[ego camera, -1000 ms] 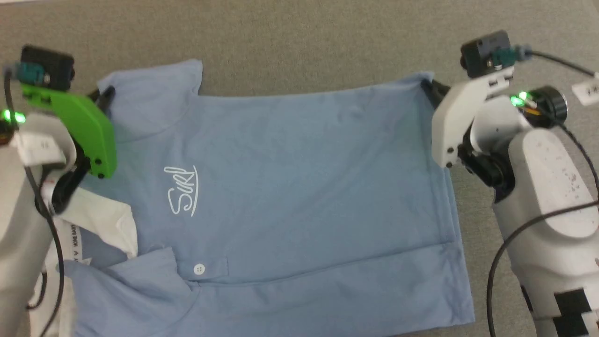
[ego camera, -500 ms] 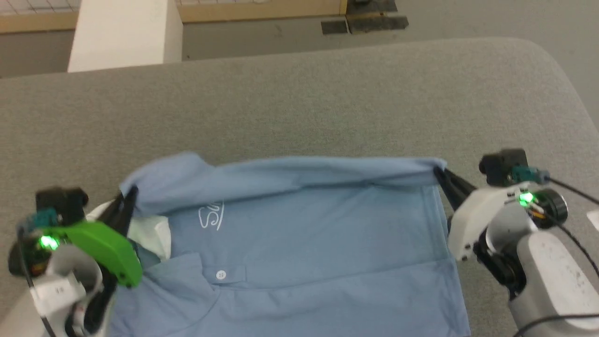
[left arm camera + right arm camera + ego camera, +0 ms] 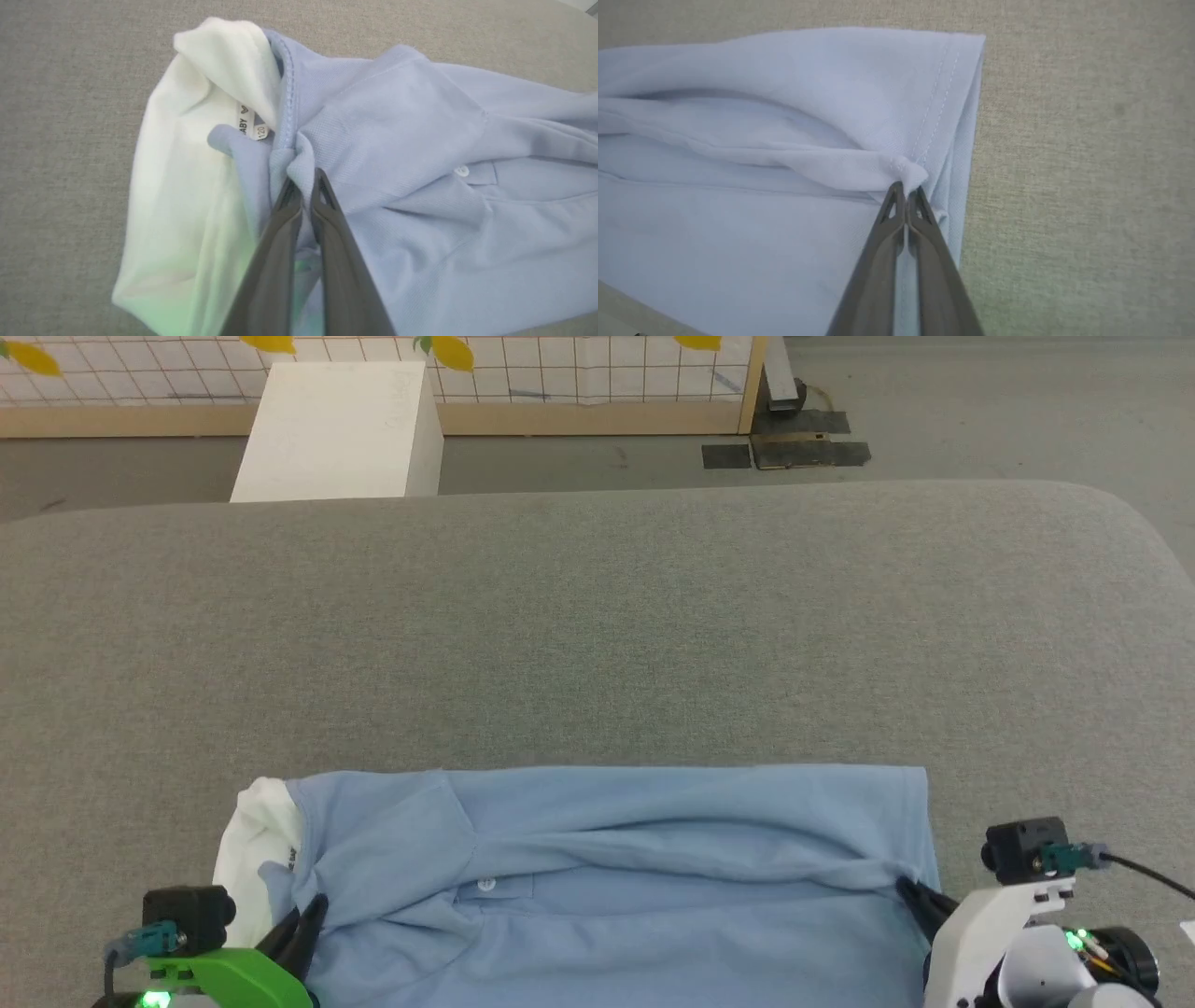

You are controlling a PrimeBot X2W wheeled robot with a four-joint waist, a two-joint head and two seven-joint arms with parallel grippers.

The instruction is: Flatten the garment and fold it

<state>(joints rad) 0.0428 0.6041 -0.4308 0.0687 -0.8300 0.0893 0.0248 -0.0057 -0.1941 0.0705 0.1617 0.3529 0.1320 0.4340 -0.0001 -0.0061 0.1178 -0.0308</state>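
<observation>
Bearing garment: grey surface before white box

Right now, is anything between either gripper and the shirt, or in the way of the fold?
Nothing visible stands in the way. The left gripper is shut on the garment beside its white collar; the right gripper is shut on it at the stitched hem. Both pinch fabric directly.
</observation>
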